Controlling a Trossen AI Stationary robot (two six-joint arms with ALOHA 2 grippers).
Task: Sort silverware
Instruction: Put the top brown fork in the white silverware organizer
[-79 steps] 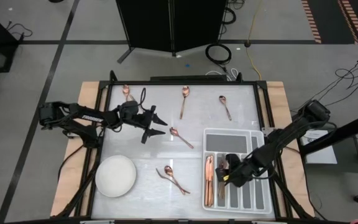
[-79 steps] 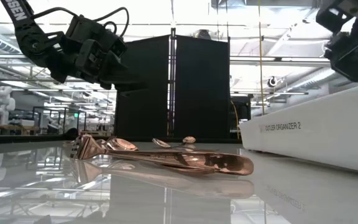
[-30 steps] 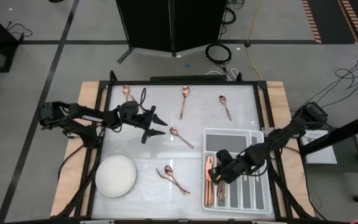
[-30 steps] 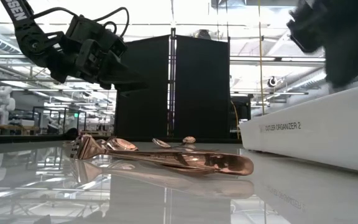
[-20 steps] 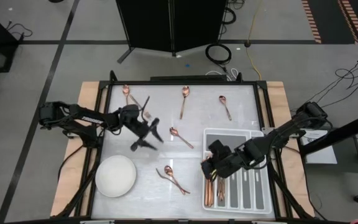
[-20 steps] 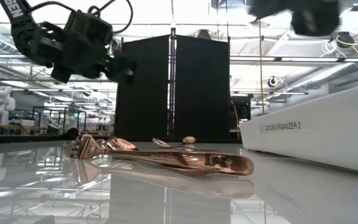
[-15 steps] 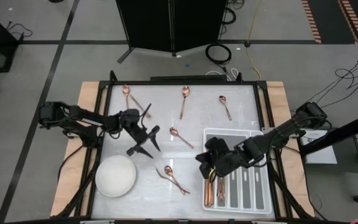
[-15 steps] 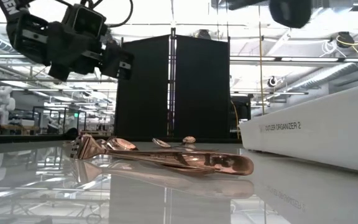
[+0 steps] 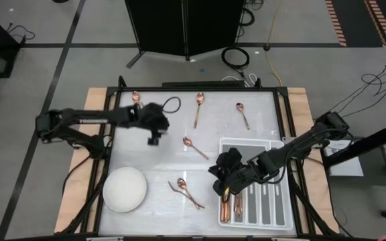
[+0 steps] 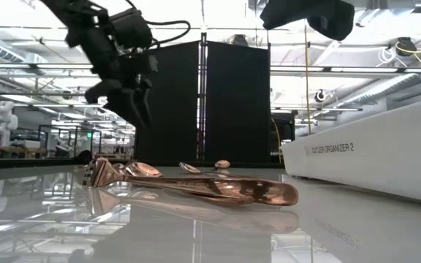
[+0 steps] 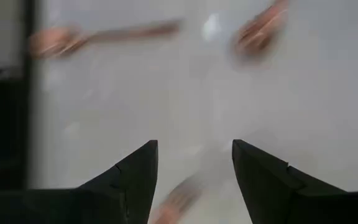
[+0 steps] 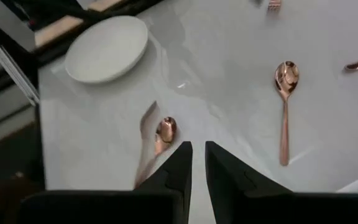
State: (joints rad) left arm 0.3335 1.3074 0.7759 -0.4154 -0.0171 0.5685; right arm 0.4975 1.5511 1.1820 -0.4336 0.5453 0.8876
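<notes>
Copper silverware lies scattered on the white table: spoons at the far side (image 9: 198,107) (image 9: 242,115) (image 9: 137,98), one in the middle (image 9: 194,147), and a pair near the front (image 9: 186,192). More pieces lie in the left compartment (image 9: 226,204) of the grey divided tray (image 9: 273,201). My left gripper (image 9: 153,139) hangs open above the table, left of the middle spoon, pointing steeply down. My right gripper (image 9: 218,185) hovers at the tray's left edge with its fingers (image 12: 180,163) nearly together and nothing between them, aimed at the front pair (image 12: 157,138).
A white round bowl (image 9: 124,189) stands at the front left. The tray's tall white wall (image 10: 371,157) fills the right of the low view. The table's black frame edges the far and left sides.
My left gripper has swung round from pointing level toward the table's right edge to pointing steeply down, has sunk a little, and has stayed open. My right gripper has risen from over the tray and gone toward the table's left, out past the tray's left edge, rolling as it went.
</notes>
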